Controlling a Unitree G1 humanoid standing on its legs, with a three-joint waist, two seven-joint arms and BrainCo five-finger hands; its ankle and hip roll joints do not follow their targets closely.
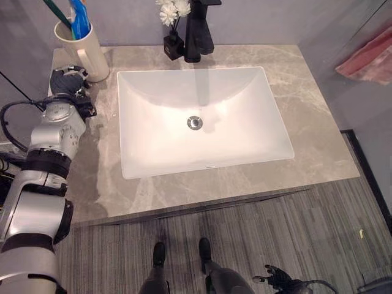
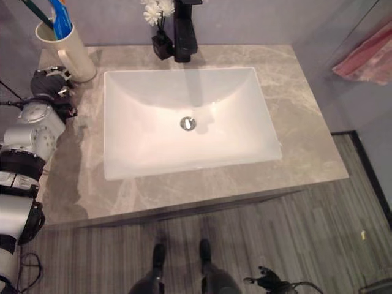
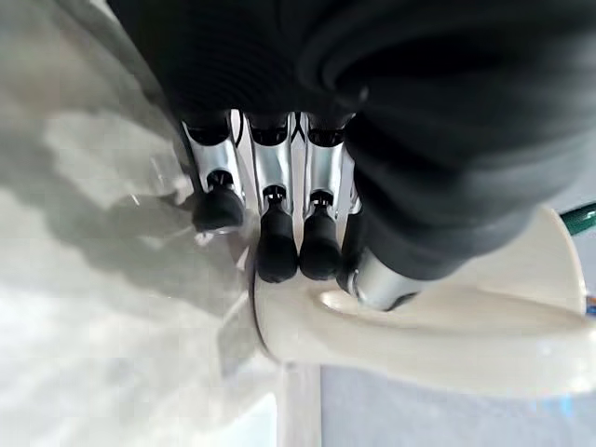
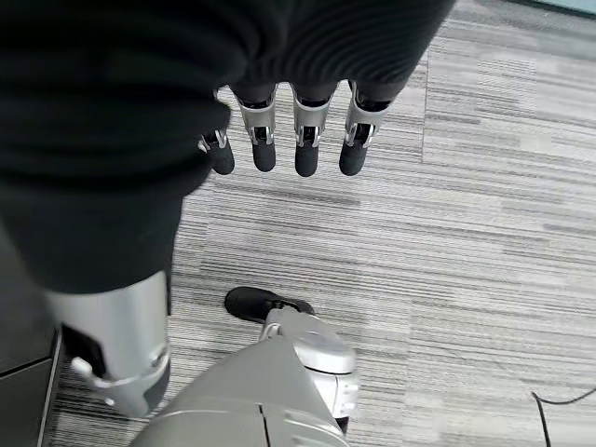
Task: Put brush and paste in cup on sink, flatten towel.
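Right robot hand (image 4: 284, 140) hangs low over the striped floor (image 4: 466, 233), well short of the bench; fingers (image 4: 306, 154) straight and loose, holding nothing. Also visible at the bottom edge of the left eye view.

Grey marbled bench (image 1: 318, 147) carries a white rectangular basin (image 1: 202, 119) with a round metal drain (image 1: 195, 122) at its centre.

Left robot hand (image 1: 68, 82) is on the bench's left side, beside the basin's far-left corner, right against the base of the cup (image 1: 82, 49). Wrist view: fingers (image 3: 277, 251) curled in with dark tips down at the cup's foot, thumb (image 3: 377, 279) lying against the cream handle (image 3: 438, 326). Nothing is curled round the handle or cup, so I read the hand as closed but only touching, not gripping.

Cup is cream, upright, at the far-left corner of the bench. The green-handled toothbrush (image 1: 58, 13) and blue toothpaste tube (image 1: 79, 18) stand in it, both sticking out past the rim, tube to the right of the brush.

At the bench's back edge, behind the basin's centre: black faucet (image 1: 199, 27), with a small black vase of white flowers (image 1: 173, 15) just to its left, touching or nearly so.

Far right, off the bench: pink towel (image 1: 367, 58) hanging behind a glass panel (image 1: 343, 27), bunched rather than flat.
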